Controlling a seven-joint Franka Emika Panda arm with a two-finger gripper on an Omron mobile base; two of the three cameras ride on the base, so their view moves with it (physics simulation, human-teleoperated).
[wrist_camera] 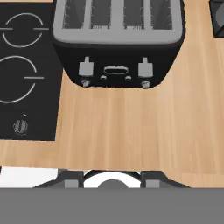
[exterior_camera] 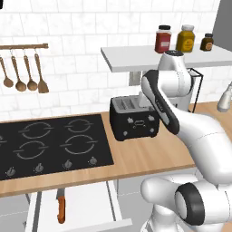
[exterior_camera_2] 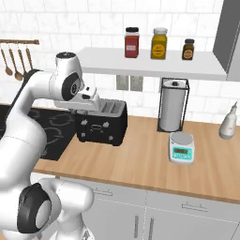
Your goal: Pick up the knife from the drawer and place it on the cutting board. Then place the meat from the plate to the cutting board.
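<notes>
Knife [exterior_camera: 61, 209], orange-red handle up close and only a sliver of blade showing above it, lies in the open white drawer [exterior_camera: 86, 204] at the bottom left of the left base view; the counter edge hides the drawer's back and the frame cuts its front. In the same view the arm's own wrist hides most of the gripper just above the black toaster [exterior_camera: 134, 118]. In the right base view the hand sits just above the toaster, its fingers hidden, so I cannot tell whether the claw is open or closed. From the hand view the toaster's slots are cropped at the top, the wooden counter [wrist_camera: 131, 131] below, the black cooktop [wrist_camera: 26, 74] cut off at left.
</notes>
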